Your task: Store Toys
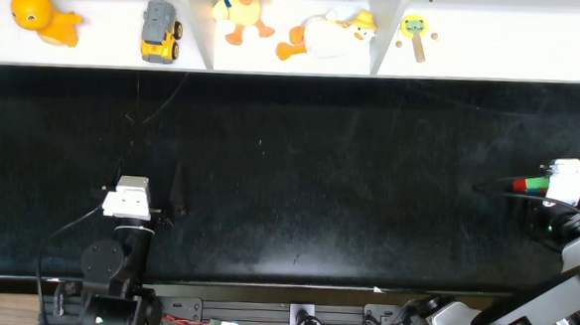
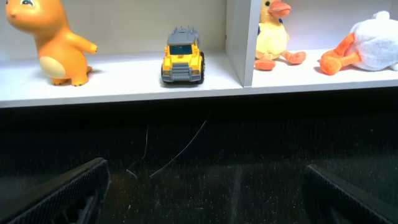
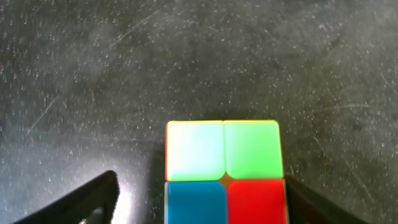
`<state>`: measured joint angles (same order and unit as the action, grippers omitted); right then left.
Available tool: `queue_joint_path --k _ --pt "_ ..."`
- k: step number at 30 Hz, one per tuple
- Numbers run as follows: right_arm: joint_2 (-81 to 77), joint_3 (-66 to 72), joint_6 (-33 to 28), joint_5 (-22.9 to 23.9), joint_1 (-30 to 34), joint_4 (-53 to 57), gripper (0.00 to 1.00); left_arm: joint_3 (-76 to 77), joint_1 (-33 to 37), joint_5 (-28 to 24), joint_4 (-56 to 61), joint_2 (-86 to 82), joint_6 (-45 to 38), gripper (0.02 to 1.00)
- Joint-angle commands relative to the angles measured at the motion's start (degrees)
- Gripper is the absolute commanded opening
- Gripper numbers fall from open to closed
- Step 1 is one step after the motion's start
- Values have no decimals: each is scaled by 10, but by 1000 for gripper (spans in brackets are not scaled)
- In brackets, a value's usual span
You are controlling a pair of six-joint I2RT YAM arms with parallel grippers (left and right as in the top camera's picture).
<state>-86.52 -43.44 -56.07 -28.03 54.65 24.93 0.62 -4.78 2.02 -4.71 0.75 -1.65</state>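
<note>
**Cube (image 3: 224, 168) on the table (image 1: 319, 184), right gripper (image 3: 200, 183) spread around it; not yet pinched.**
In the top view the cube lies at the far right edge, mid-height, well apart from the shelf (image 1: 295, 73) along the upper edge. It is probably light, rigid and smooth-faced plastic. Take hold on two opposite flat faces, at their centres, because a corner hold may twist it or let it slip. One right finger stands close against the cube's side; the other is apart from it. The table between cube and shelf offers open travel. The shelf dividers and front lip are the edges to clear. The upper-right compartment holds only a small green toy (image 1: 414, 30) and has spare room. The left gripper (image 2: 205, 167) is spread and holds nothing, raised above the table at left.
</note>
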Motion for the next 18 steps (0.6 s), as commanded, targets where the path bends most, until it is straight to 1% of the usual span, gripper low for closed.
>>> queue_joint_path --k 1,4,8,9,18 --pt "-4 4 4 6 0 -2 724 -2 3 5 0 -6 -2 998" --pt "-4 4 4 21 0 -2 660 -2 3 5 0 -6 -2 998" --pt "-4 4 4 22 0 -2 496 -2 3 5 0 -6 -2 998" --pt "-4 4 4 22 0 -3 474 -2 3 5 0 -6 -2 998" --pt "5 4 4 22 -10 -3 452 -2 3 5 0 -6 -2 998"
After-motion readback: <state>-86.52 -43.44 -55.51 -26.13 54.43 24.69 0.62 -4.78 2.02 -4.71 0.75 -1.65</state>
